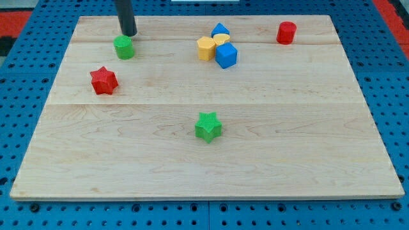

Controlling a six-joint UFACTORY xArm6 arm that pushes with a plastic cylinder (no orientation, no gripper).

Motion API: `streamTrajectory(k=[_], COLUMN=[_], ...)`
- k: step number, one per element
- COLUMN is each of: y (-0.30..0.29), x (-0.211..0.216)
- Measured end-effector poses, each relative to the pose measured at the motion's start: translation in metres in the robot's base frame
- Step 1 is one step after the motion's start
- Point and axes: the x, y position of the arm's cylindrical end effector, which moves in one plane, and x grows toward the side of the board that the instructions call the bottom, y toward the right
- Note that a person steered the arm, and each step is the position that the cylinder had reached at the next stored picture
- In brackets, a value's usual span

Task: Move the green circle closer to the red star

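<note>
Camera view shows the wooden board [255, 166] with broad bare wood across its lower half and right side, while the green circle [124, 47] sits near the top-left corner, close to the top edge, and the red star [103, 81] lies just below it toward the view's left edge. The dark rod comes down from the view's top, nearly upright, and my tip [130, 34] rests just above the green circle, touching or almost touching its upper rim; it is a plain rod end, grasping nothing. The green circle is a short ribbed cylinder, standing upright, well apart from the green star [208, 126], the blue and yellow cluster [218, 48] and the red cylinder [286, 32].

Two red blocks [103, 81] [286, 32], two green [124, 47] [208, 126], two yellow [206, 48] [222, 40], two blue [226, 55] [220, 29].
</note>
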Motion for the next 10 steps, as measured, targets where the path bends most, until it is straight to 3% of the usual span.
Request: streamTrajectory(k=[7,10], y=[-0.022,0.030], x=[0.034,0.032])
